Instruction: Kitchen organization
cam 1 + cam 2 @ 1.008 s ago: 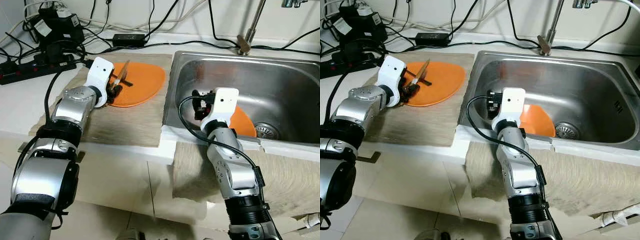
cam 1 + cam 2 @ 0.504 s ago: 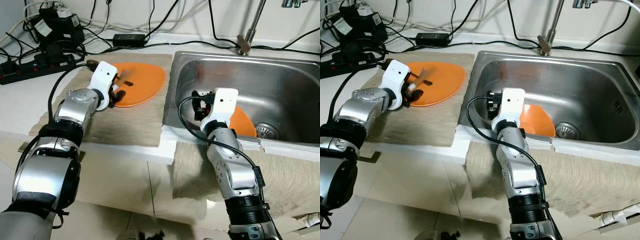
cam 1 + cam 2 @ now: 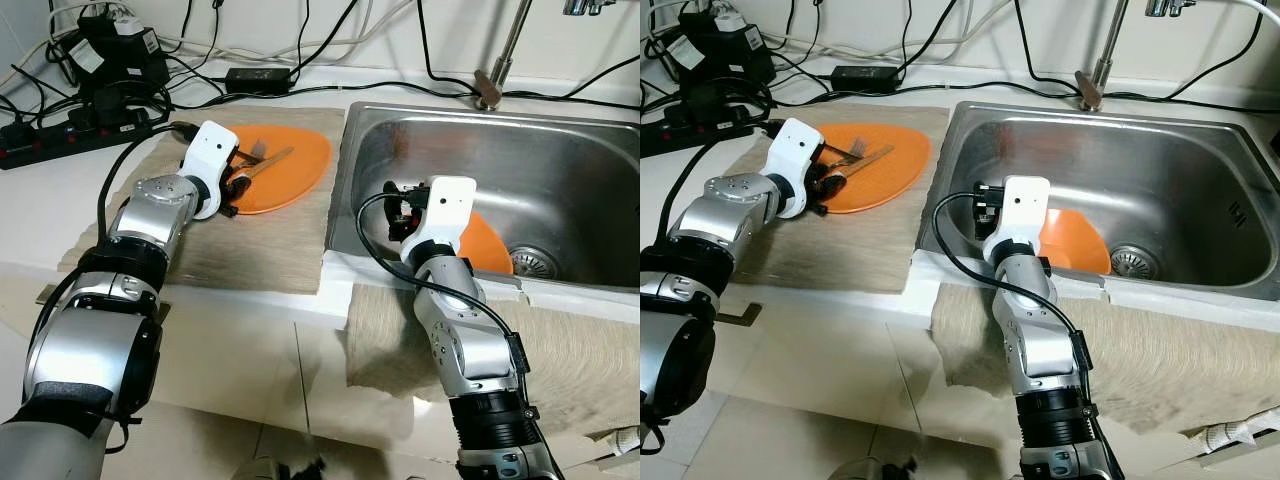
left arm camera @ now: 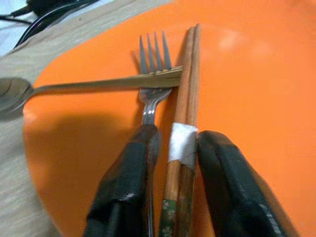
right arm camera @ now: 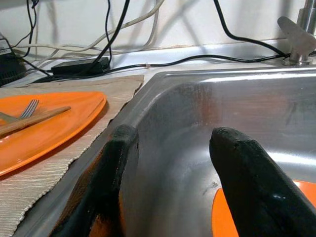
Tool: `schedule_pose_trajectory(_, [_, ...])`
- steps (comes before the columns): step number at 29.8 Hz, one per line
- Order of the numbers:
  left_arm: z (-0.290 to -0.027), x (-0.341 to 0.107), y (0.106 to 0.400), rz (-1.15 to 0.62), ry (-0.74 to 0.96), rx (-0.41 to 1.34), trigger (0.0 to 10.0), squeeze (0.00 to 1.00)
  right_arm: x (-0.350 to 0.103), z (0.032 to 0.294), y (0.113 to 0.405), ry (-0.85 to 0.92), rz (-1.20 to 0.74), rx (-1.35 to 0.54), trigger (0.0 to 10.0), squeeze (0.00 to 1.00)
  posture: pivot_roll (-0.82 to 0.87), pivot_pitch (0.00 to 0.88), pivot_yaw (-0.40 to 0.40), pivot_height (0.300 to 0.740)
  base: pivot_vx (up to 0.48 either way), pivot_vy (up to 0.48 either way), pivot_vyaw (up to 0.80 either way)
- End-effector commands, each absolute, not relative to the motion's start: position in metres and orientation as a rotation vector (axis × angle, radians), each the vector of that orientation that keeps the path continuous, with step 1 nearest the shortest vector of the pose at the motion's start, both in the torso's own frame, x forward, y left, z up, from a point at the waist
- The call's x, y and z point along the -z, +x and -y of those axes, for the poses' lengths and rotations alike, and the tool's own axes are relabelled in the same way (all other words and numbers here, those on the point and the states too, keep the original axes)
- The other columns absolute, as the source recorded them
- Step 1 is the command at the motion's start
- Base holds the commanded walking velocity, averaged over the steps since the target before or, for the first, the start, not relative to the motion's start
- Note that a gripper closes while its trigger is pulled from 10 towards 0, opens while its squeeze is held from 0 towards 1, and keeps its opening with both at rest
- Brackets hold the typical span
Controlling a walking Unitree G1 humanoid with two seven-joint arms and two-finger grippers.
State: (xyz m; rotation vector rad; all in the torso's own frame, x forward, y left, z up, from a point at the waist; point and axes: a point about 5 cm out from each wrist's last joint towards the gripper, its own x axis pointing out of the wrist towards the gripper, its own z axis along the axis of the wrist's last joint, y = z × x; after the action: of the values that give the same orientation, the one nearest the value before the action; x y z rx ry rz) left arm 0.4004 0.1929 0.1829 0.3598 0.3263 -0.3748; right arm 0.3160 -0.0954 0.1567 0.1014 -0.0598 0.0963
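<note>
Chopsticks (image 4: 183,123), a wooden pair bound with a strip of pale tape, lie loose between the two black fingers (image 4: 224,182) of the left tool (image 3: 232,180) and rest on the orange plate (image 3: 295,165) on the table (image 3: 40,215). A fork (image 4: 150,74) is seen lying on the same plate just beside the chopsticks, and a spoon (image 4: 59,89) is laid across its neck, the bowl reaching past the plate's edge. The plate is set on a beige mat (image 3: 250,250) left of the steel sink (image 3: 560,170). Behind the mat, a black power strip (image 3: 60,140), an adapter (image 3: 258,77) and tangled cables are found along the wall.

The right tool (image 5: 168,163) is held over the near left corner of the sink with its fingers spread apart and nothing between them. A second orange plate (image 3: 488,245) is seen on the sink floor beside the drain (image 3: 535,262). A tap's base (image 3: 488,88) is mounted behind the basin.
</note>
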Motion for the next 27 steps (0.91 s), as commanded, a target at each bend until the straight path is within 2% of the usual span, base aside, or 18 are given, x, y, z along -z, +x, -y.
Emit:
schedule_pose_trajectory(1, [-0.195, -0.189, 0.402, -0.312, 0.372, 0.379, 0.0, 0.0, -0.158, 0.094, 0.316, 0.1, 0.057, -0.108, 10.0, 0.0, 0.02, 0.0, 0.059, 0.74, 0.0, 0.0, 0.0])
schedule_pose_trajectory(21, [-0.192, -0.197, 0.403, -0.271, 0.42, 0.406, 0.0, 0.0, -0.156, 0.093, 0.315, 0.095, 0.052, -0.114, 10.0, 0.0, 0.03, 0.0, 0.053, 0.74, 0.0, 0.0, 0.0])
schedule_pose_trajectory(22, [-0.192, -0.197, 0.403, -0.27, 0.423, 0.404, 9.4, 0.0, -0.156, 0.093, 0.315, 0.095, 0.052, -0.114, 10.0, 0.0, 0.03, 0.0, 0.052, 0.74, 0.0, 0.0, 0.0])
schedule_pose_trajectory(23, [-0.192, -0.198, 0.403, -0.263, 0.429, 0.392, 10.0, 0.33, -0.156, 0.093, 0.315, 0.096, 0.051, -0.114, 10.0, 0.0, 0.03, 0.0, 0.053, 0.74, 0.0, 0.0, 0.0])
schedule_pose_trajectory(24, [-0.193, -0.199, 0.404, -0.259, 0.431, 0.384, 10.0, 0.33, -0.156, 0.093, 0.315, 0.096, 0.051, -0.114, 10.0, 0.0, 0.03, 0.0, 0.053, 0.74, 0.0, 0.0, 0.0])
schedule_pose_trajectory(25, [-0.192, -0.2, 0.404, -0.256, 0.442, 0.393, 10.0, 1.0, -0.156, 0.093, 0.315, 0.096, 0.051, -0.113, 10.0, 0.0, 0.03, 0.0, 0.053, 0.74, 0.0, 0.0, 0.0])
schedule_pose_trajectory(27, [-0.19, -0.2, 0.403, -0.258, 0.449, 0.405, 10.0, 1.0, -0.156, 0.093, 0.315, 0.097, 0.051, -0.113, 10.0, 0.0, 0.03, 0.0, 0.054, 0.74, 0.0, 0.0, 0.0])
